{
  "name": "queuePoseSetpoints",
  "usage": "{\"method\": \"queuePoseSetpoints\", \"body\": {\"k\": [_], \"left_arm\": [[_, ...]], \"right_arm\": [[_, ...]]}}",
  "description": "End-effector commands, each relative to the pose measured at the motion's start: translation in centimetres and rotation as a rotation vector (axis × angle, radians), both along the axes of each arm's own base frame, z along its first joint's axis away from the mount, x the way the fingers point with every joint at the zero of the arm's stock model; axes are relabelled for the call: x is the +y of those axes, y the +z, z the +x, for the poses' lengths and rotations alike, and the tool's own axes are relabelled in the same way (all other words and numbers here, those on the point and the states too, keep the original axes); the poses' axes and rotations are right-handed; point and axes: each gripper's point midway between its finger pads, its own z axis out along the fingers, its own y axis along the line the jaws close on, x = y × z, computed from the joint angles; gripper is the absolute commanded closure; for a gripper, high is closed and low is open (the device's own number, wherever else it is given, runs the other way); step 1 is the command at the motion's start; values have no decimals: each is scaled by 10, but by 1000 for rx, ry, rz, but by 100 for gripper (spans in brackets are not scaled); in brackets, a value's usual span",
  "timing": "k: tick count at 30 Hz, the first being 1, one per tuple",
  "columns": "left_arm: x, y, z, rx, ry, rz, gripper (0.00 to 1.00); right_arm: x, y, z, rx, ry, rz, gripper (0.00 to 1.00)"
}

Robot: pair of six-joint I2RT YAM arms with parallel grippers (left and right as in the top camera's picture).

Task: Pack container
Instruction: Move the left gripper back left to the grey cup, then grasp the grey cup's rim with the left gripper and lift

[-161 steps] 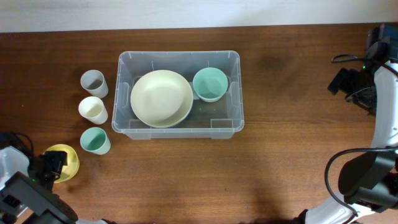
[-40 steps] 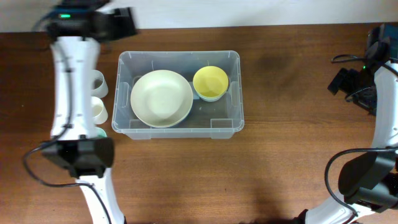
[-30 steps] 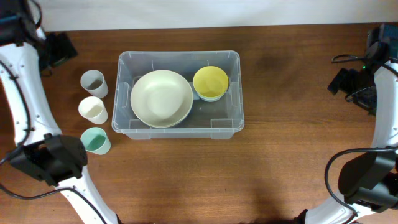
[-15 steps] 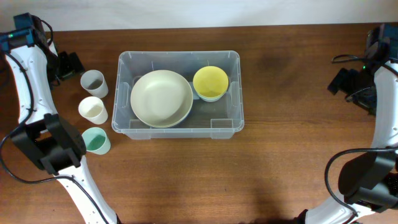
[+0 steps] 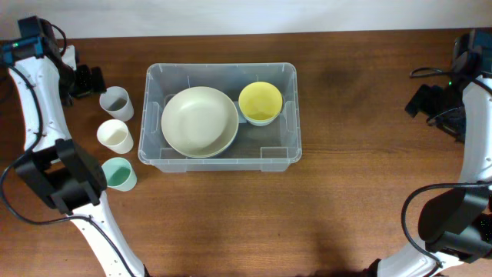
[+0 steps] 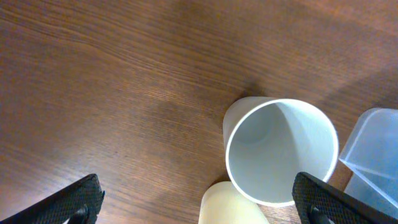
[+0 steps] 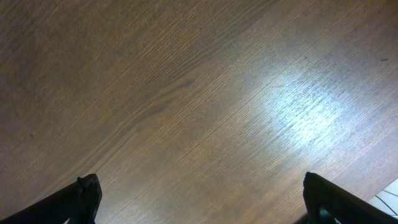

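The clear plastic container (image 5: 154, 77) sits mid-table. It holds a large cream bowl (image 5: 199, 121) and a yellow bowl (image 5: 260, 101) nested on a teal one. Left of it stand a grey cup (image 5: 115, 101), a cream cup (image 5: 114, 136) and a teal cup (image 5: 118, 174). My left gripper (image 5: 87, 81) is open just left of and above the grey cup. In the left wrist view the grey cup (image 6: 280, 149) lies ahead of the left gripper (image 6: 199, 202), the cream cup (image 6: 230, 205) below it. My right gripper (image 5: 424, 100) is open at the far right, over bare wood (image 7: 199, 112).
A corner of the container (image 6: 373, 155) shows at the right of the left wrist view. The table's back edge meets a white wall (image 5: 231, 15). The right arm (image 5: 477, 161) and its cables stand along the right edge.
My left arm put the yellow bowl into the container on the teal bowl, swung back to the far left, and has now crept right toward the grey cup. The right arm is still.
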Motion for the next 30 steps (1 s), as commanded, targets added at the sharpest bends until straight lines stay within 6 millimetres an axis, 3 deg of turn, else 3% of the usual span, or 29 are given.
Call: {"method": "queuePoseSetpoints", "body": {"k": [1,6,12,13,16,20,22,26,30], "left_arm": [[-8,-36,-2,72,-39,-48,1],[-17,-52,0,96,-53,-83,1],[-20,-54,0,100,-59,-84,5],[-20,-54,0,100,-59,-84,9],[-20,-55,0,101,-58,-85,33],[-20,-55,0,101,-57,-83,82],[-14,-54,1,96,-49,-61,98],[11,-38,5,59,49,3,99],[35,16,16,-80,113,18,99]], "right_arm": [[-4,-1,-2,6,-16,-11,1],[-4,-1,-2,6,-16,-11,1],[-4,-1,-2,6,-16,-11,1],[-4,-1,-2,6,-16,-11,1],[-4,-1,-2,6,-16,-10,1],[-4,-1,-2,6,-16,-11,1],[-4,-1,-2,6,-16,-11,1],[-4,-1,-2,6,-16,-10,1],[-4,-1,-2,6,-16,-11,1]]}}
